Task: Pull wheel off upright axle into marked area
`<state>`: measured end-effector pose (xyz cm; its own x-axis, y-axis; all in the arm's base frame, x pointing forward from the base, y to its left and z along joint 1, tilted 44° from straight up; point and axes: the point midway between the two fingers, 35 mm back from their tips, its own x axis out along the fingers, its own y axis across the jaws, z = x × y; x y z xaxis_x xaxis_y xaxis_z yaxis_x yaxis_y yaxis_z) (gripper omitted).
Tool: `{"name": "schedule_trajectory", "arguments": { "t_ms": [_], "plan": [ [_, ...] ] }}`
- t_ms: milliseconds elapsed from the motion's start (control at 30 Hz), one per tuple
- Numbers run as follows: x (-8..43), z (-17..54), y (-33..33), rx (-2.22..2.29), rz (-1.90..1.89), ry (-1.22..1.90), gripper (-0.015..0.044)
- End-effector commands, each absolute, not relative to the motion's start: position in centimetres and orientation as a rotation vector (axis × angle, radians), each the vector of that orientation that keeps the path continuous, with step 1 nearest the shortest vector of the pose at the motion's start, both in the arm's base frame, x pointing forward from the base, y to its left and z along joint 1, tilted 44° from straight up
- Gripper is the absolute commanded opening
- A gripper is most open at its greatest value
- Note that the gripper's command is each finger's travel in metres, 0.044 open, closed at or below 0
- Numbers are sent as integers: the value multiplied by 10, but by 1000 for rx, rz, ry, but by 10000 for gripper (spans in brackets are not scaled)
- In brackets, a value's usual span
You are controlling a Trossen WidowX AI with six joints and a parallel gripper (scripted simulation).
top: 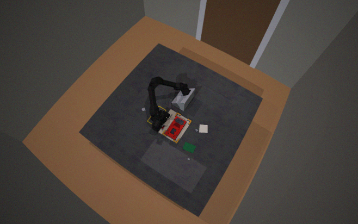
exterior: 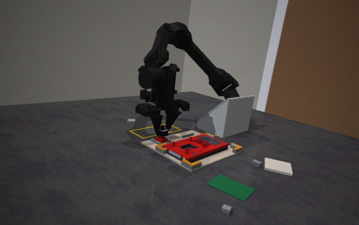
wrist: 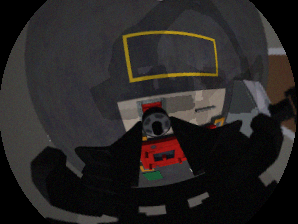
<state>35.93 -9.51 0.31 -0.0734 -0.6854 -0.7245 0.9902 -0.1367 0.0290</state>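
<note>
The top view looks steeply down from high and far above, taking in the whole dark counter [top: 223,114], its brown border, the door and the walls. The exterior view stands low and near at one side of the counter, facing across it toward the arm [exterior: 191,52], the walls and the door. The wrist view rides on the arm and looks down past the pincer [wrist: 157,137] from very close; all three views share the red plate [top: 176,127] and the yellow outline [wrist: 170,56].
</note>
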Motion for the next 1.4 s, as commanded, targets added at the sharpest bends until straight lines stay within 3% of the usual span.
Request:
{"name": "schedule_trajectory", "arguments": {
  "t_ms": [0,200,1367],
  "plan": [
    [359,3,-95,710,-1594,573,141],
    [360,4,-94,710,-1593,573,0],
    [361,12,-86,708,-1589,574,0]
  ]
}}
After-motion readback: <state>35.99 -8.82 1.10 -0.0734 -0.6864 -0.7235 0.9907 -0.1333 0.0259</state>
